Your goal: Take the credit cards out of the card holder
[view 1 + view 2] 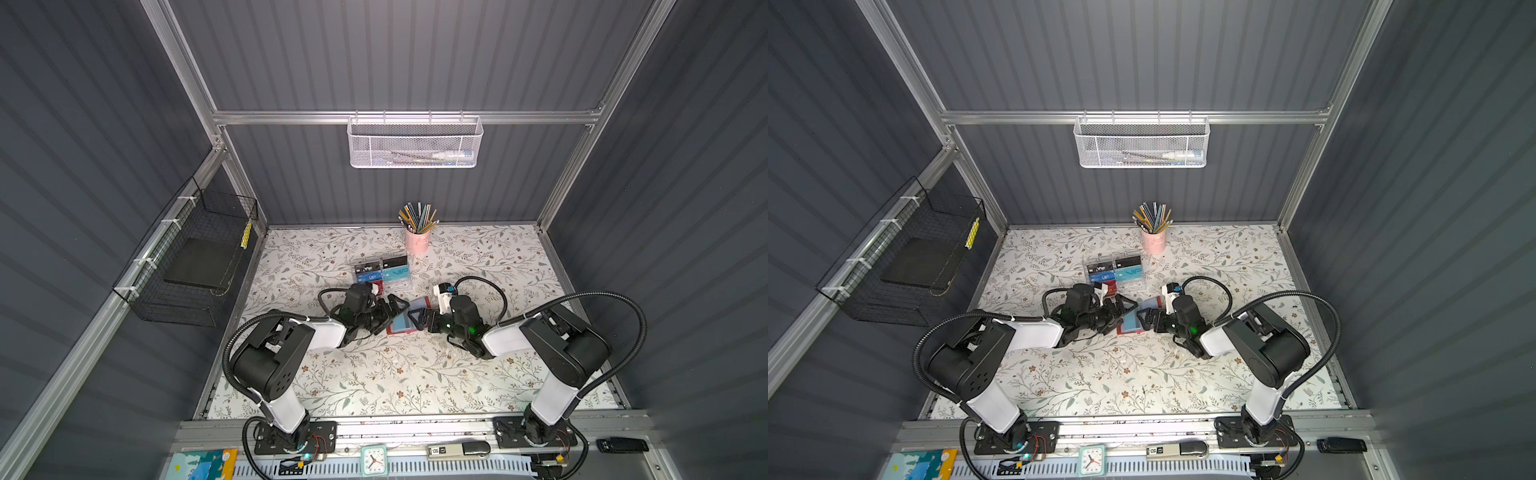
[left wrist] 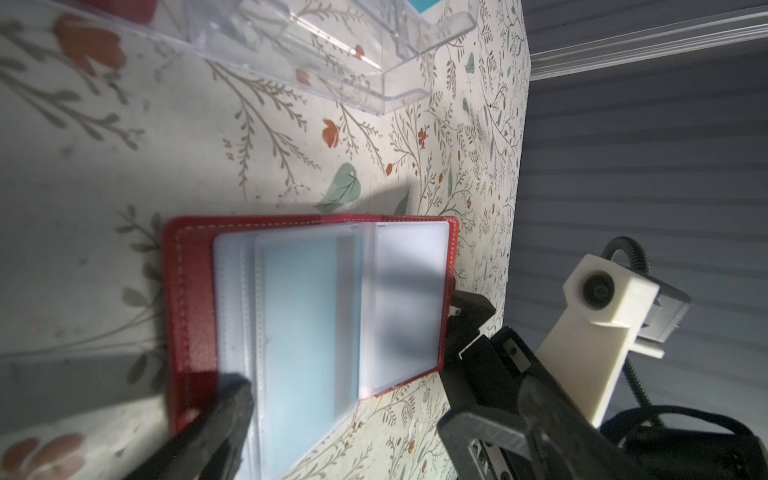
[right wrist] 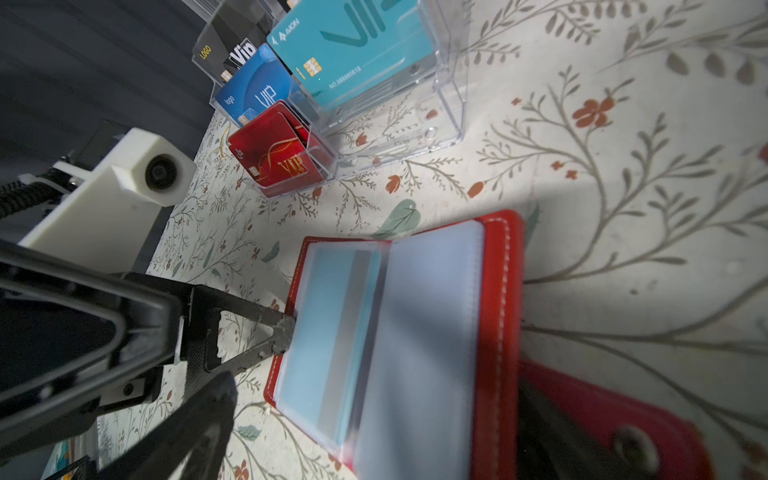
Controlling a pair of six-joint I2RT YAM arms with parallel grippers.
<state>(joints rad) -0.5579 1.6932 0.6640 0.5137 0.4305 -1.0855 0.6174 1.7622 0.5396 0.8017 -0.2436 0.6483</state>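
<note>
Red card holder laid open on table, flanked by left gripper and right gripper, fingers spread, nothing pinched. Teal card tucked in floppy sleeve: stiff, slick, probably best pinched at sleeve mouth.

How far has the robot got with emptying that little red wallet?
Done: the red leather-look card holder lies open, and several cards stand in the clear plastic box. In hand: left gripper and right gripper, both open, flank the holder, holding no card. Remaining: a pale blue striped card sits inside it.
</note>
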